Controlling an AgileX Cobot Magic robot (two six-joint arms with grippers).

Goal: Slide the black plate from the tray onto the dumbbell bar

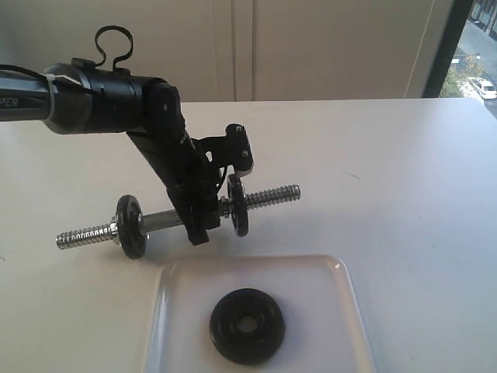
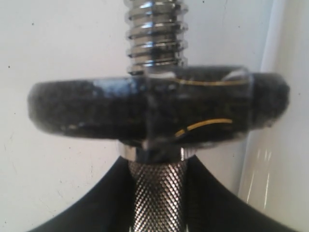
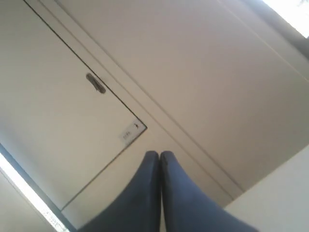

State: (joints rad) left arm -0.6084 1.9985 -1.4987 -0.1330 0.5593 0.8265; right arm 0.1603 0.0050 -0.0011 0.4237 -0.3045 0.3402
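Hold the dumbbell bar level in the left tool, clamped mid-shaft, while the right tool, closed on nothing, opens for the black plate lying flat in the tray.

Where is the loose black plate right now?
In the exterior view the black plate lies flat on the tray, bottom centre, nearer the camera than the dumbbell bar.

We find the black plate in the tray, at the table's 6 o'clock. At the tray's 11 o'clock lies the dumbbell bar, with 1 disc at 9 o'clock and another disc at 3 o'clock of the left gripper.
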